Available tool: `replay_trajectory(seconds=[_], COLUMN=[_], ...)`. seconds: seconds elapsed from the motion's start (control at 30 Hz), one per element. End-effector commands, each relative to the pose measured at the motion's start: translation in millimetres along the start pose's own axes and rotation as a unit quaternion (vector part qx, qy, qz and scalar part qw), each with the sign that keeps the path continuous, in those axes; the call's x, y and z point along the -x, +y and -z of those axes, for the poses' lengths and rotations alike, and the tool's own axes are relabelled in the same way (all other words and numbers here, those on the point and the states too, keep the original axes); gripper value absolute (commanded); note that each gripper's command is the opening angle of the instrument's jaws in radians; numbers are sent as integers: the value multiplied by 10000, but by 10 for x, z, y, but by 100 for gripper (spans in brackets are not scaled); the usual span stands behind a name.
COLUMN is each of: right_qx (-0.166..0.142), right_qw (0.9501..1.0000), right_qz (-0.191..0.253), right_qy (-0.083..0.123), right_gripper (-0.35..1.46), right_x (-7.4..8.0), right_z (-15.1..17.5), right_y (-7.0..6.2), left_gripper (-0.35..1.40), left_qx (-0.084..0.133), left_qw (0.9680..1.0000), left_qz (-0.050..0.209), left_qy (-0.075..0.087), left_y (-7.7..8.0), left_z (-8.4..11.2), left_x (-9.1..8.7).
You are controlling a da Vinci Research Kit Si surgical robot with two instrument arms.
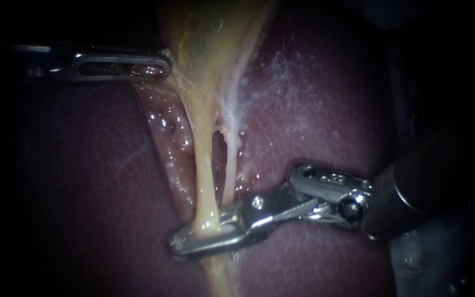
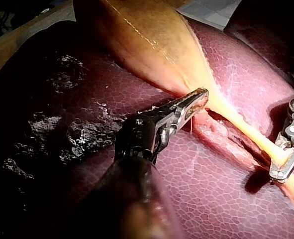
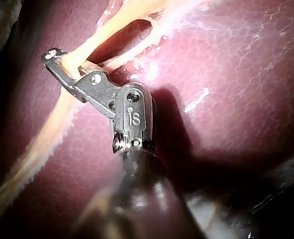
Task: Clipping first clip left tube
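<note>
My right instrument (image 1: 185, 242) has its jaws clamped crosswise on the left tube (image 1: 202, 159). From there the tube runs straight up to the gallbladder (image 1: 210, 38), which my left instrument (image 1: 163, 63) is pinching, well off from the right one.

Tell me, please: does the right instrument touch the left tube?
Touching. The endoscope view shows the right instrument closed on the left tube from two sides, with no gap.
</note>
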Motion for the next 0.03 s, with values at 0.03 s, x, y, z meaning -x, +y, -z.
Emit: replay_trajectory(seconds=[0.03], right_qx=[0], right_qw=[10000], right_qz=[-1], right_qy=[1], right_gripper=[-35], right_x=[1], right_z=[0], right_y=[0], left_gripper=[-35], left_qx=[0], left_qw=[10000], left_qz=[-1], left_qy=[2], left_y=[0], left_z=[0], left_x=[0])
